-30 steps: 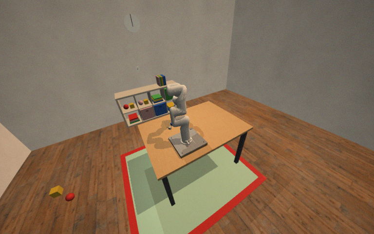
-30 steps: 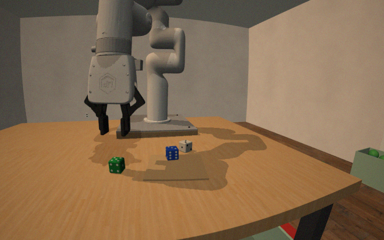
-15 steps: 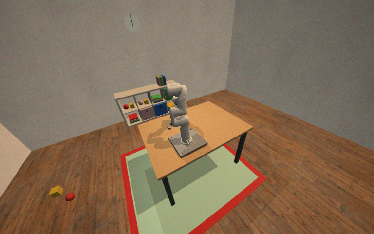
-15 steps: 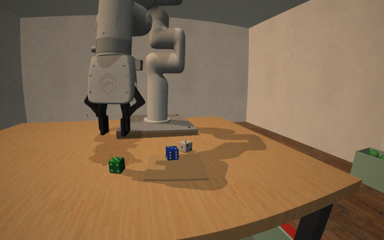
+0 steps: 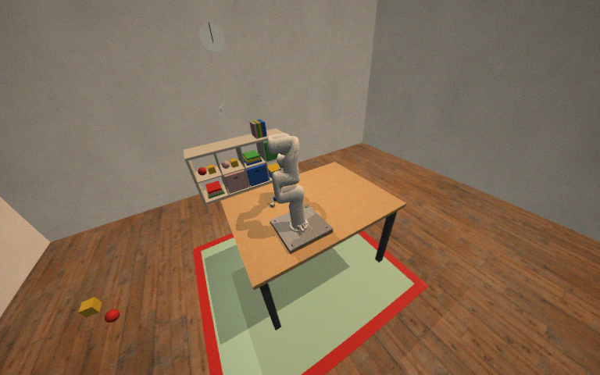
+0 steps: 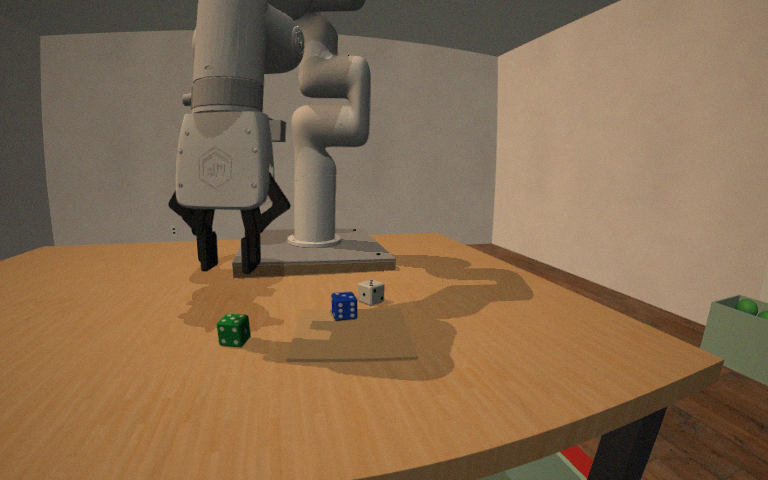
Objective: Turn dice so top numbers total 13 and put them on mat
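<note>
Three dice lie on the wooden table in the exterior view. The green die (image 6: 233,330) is at the left, the blue die (image 6: 344,305) is in the middle, and the white die (image 6: 371,292) is just behind and to the right of the blue one. All three sit flat. A thin tan mat (image 6: 355,340) lies in front of the blue die, which is at its far edge. The green and white dice are off it. My gripper (image 6: 227,261) hangs low over the table behind the green die, with its fingers apart and nothing between them. The pips on top are too small to read.
The arm's grey base plate (image 6: 317,252) stands right behind the gripper. The table's front edge curves near the camera. A green bin of green balls (image 6: 757,344) stands beyond the table at the right. A shelf (image 5: 238,167) stands behind the table.
</note>
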Robot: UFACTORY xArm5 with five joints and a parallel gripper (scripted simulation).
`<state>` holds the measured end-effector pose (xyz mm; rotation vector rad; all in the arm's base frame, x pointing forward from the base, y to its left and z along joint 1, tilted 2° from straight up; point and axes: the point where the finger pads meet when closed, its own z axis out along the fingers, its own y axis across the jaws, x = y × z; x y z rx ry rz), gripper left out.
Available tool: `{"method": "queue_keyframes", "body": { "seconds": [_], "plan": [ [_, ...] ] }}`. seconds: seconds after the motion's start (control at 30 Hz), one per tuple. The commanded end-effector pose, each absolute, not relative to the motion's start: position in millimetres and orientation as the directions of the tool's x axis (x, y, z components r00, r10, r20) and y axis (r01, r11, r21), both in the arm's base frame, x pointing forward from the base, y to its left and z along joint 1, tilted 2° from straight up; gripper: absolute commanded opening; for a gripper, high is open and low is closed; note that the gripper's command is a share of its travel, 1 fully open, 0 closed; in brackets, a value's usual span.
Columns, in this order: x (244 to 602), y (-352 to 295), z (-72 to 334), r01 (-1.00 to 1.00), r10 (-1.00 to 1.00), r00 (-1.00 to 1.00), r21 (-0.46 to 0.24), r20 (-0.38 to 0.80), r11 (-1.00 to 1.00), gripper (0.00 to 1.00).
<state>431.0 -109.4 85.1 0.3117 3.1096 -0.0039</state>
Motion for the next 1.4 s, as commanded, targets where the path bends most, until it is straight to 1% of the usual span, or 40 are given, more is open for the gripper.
{"method": "queue_keyframes", "body": {
  "seconds": [0.0, 1.37],
  "plan": [
    [432.3, -109.7, 85.9, 0.199, 0.198, -0.98, -0.001, -0.02, 0.98, 0.47],
    [433.9, -109.1, 38.1, 0.198, 0.198, -0.98, -0.001, -0.021, 0.98, 0.47]
  ]
}}
